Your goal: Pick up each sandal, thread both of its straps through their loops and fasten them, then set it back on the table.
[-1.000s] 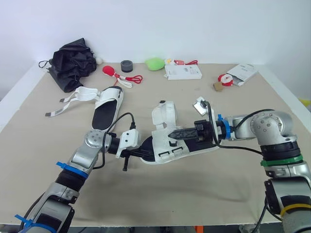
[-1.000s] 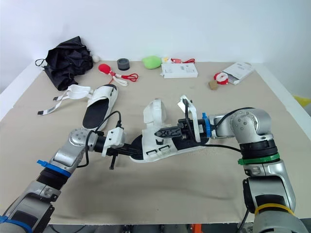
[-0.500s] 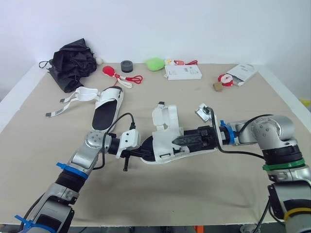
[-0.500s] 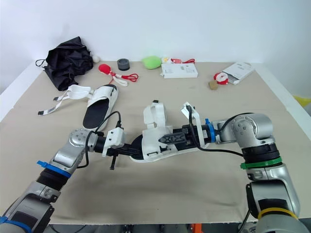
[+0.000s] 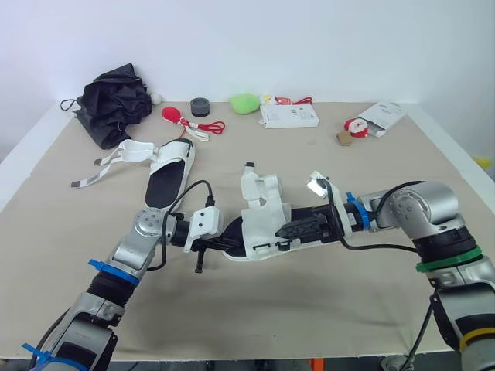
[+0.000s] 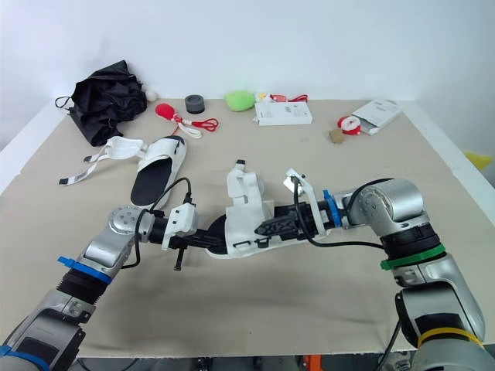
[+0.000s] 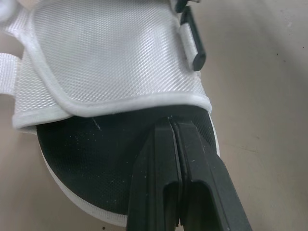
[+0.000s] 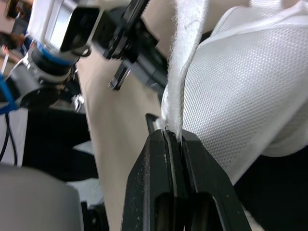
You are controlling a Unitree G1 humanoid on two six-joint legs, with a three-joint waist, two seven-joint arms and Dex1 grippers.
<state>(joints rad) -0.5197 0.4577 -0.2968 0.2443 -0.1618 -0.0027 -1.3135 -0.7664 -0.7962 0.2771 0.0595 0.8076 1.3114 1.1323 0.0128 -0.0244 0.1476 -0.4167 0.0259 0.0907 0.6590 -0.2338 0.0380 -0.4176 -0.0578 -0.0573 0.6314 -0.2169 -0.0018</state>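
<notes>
1. The counter runs bare from the middle sandal to the near edge, and there is open surface to its right as far as the right edge.
2. The far edge is crowded: a black umbrella at the far left, then a tape roll, a green lump, a white box and an opened carton far right.
3. A second sandal lies far left of the middle one, well apart from it, its loose straps trailing toward the left edge.
4. The middle sandal sits at the counter's centre, between our two arms.
5. Our left hand reaches the sandal's left end; its fingers are pressed together, tips on the black insole right at the edge of the white mesh flap.
6. Our right hand comes in from the right and is clenched on a white strap, which stands up beside the mesh upper.
</notes>
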